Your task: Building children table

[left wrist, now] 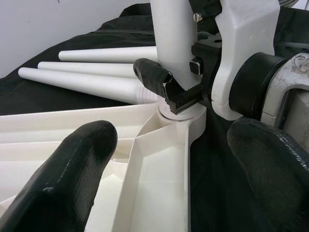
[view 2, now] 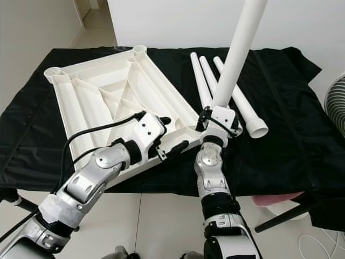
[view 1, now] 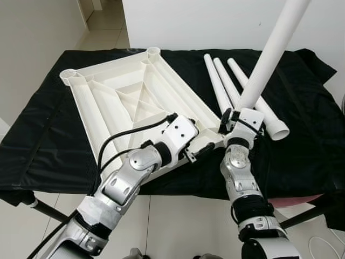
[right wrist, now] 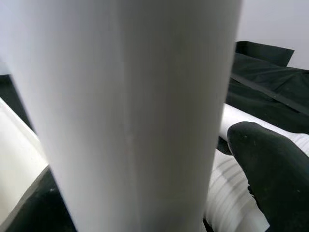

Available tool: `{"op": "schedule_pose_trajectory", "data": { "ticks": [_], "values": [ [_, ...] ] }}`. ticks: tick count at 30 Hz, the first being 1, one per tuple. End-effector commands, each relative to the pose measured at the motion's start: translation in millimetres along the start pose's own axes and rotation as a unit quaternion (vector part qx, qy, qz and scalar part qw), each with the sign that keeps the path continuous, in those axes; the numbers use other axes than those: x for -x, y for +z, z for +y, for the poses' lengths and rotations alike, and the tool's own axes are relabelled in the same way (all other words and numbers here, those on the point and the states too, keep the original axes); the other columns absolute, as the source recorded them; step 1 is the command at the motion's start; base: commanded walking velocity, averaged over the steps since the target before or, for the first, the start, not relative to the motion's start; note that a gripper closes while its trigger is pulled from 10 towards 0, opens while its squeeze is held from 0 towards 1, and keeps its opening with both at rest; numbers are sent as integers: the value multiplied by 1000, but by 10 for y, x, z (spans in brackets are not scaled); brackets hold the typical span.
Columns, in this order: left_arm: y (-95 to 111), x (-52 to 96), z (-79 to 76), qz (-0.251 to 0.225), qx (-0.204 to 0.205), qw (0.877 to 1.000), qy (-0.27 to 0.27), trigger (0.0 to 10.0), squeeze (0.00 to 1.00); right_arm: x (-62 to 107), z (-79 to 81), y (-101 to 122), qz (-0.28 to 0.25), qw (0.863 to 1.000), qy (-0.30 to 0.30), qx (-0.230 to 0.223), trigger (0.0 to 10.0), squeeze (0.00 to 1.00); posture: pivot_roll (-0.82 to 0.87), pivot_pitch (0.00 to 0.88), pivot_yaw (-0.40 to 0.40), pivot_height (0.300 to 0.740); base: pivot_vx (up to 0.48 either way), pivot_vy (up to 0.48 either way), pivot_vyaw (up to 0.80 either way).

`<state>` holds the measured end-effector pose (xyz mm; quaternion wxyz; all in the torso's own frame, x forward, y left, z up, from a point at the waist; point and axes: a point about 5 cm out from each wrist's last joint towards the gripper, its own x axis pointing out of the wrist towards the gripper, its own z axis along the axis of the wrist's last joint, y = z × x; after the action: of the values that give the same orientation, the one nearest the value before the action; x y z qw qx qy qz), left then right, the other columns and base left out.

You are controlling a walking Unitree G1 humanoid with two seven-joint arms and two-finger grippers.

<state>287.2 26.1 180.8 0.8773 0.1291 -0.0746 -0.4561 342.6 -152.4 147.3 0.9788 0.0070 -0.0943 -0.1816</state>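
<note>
The white table top (view 1: pixel 124 91) lies upside down on a black cloth (view 1: pixel 43 135). My right gripper (view 1: pixel 235 120) is open around a white leg (view 1: pixel 269 48) that stands tilted slightly to the right. The leg's lower end sits in the near corner socket (left wrist: pixel 181 113). My left gripper (view 1: pixel 198 147) is open at the top's near rim, just left of that socket. One of its fingers (left wrist: pixel 72 164) is over the ribbed underside and the other is over the cloth. In the right wrist view the leg (right wrist: pixel 130 111) is pressed close, beside a black finger (right wrist: pixel 270 164).
Three more white legs (view 1: pixel 232 81) lie side by side on the cloth behind my right gripper. The cloth-covered table's front edge runs just below both wrists. A fan (view 2: pixel 337 108) stands at the far right, and a pink object (view 1: pixel 291 202) lies under the table's right end.
</note>
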Motion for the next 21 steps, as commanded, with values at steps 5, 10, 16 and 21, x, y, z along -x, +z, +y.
{"op": "schedule_pose_trajectory", "data": {
  "ticks": [5, 10, 16, 21],
  "values": [
    [-35, -4, -58, 6, -2, 999, -47, 10000, 0, -7, -130, -152, 30, 999, 14, 12, 10000, 1000, -136, 63, 73, 740, 0, 0, 0],
    [-40, -8, -86, 7, -1, 999, -53, 10000, 0, -36, -86, -132, 33, 996, 85, 5, 10000, 0, -141, 61, 74, 740, 0, 0, 0],
    [-43, -22, -138, 7, 3, 998, -62, 10000, 0, -44, -60, -110, 31, 987, 156, 12, 10000, 0, -141, 61, 74, 740, 0, 0, 0],
    [-40, -51, -238, 3, 9, 997, -75, 10000, 0, -69, -109, -53, 17, 970, 239, 39, 10000, 0, -156, 51, 72, 740, 0, 0, 0]
  ]
}}
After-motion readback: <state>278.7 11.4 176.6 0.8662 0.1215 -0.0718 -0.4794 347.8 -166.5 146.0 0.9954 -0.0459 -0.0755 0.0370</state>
